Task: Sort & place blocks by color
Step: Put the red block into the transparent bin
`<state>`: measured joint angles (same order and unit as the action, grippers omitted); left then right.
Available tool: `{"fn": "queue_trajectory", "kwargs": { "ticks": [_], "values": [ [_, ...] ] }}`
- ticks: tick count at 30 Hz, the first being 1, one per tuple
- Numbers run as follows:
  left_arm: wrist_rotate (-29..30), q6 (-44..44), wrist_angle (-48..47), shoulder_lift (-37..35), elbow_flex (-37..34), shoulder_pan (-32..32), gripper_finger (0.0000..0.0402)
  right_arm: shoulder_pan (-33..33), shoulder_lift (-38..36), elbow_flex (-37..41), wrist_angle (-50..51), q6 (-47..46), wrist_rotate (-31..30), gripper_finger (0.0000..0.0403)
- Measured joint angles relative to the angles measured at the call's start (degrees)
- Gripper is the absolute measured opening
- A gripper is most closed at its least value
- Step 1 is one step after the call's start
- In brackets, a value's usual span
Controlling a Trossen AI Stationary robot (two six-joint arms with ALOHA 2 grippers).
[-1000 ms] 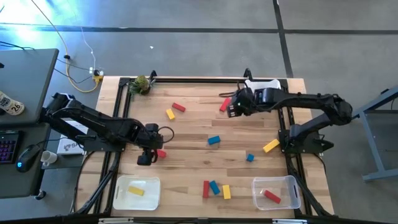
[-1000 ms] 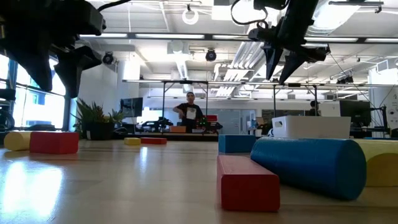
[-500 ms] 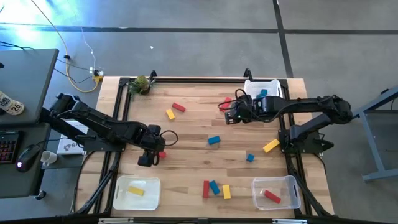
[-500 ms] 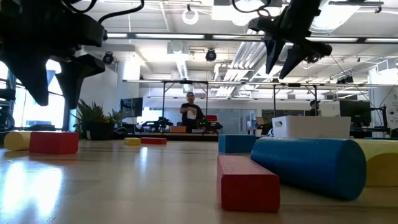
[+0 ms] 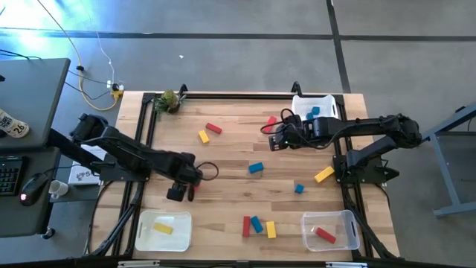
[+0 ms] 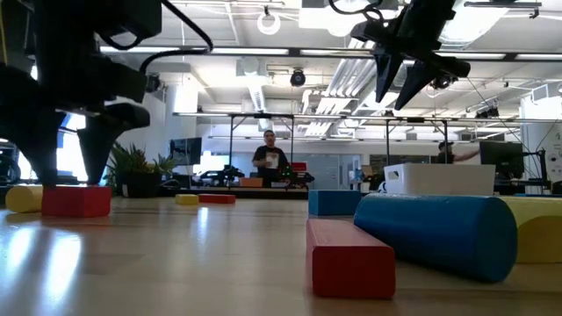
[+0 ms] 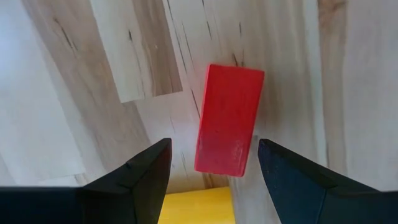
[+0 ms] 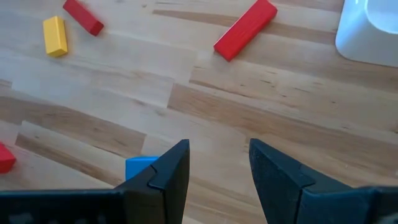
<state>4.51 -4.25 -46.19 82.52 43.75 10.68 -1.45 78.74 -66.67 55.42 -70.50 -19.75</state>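
Note:
My left gripper (image 5: pixel 178 193) is open and low over the table's left middle. Its fingers stand on either side of a red block (image 7: pixel 229 127) that lies flat on the wood, without touching it. A yellow block (image 7: pixel 194 208) lies just left of it. My right gripper (image 5: pixel 277 139) is open and empty, high above the table (image 6: pixel 397 83), beside a red bar (image 5: pixel 270 121). Other red, yellow and blue blocks lie scattered: red (image 5: pixel 214 128), yellow (image 5: pixel 203 136), blue (image 5: pixel 256 168), yellow (image 5: pixel 324 174).
A white bin (image 5: pixel 301 103) with blue blocks stands at the far right. A white bin (image 5: pixel 145 227) with a yellow block stands at the near left, and a clear bin (image 5: pixel 348 223) with a red block at the near right. A green clump (image 5: pixel 169 100) sits at the far left corner.
My left gripper has gone down toward the red block and a little toward the table's near edge, still open. My right gripper has drawn away from the far white bin toward the table's middle, still open and high.

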Motion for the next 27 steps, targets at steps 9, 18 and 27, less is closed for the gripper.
{"fn": "queue_trajectory", "kwargs": {
  "ticks": [9,18,27],
  "values": [
    [-1.53,1.49,2.81,5.5,0.0,-0.02,0.0227,0.0,0.02,0.0,0.02,0.43,-0.07,0.0151],
    [-2.43,3.11,3.23,8.35,0.23,-0.15,0.0197,0.0,0.02,0.0,-0.02,0.26,0.42,0.0152],
    [-2.93,4.59,3.54,8.37,0.17,-0.22,0.0102,-0.02,0.02,0.0,-0.46,-0.04,5.12,0.0152]
  ]
}}
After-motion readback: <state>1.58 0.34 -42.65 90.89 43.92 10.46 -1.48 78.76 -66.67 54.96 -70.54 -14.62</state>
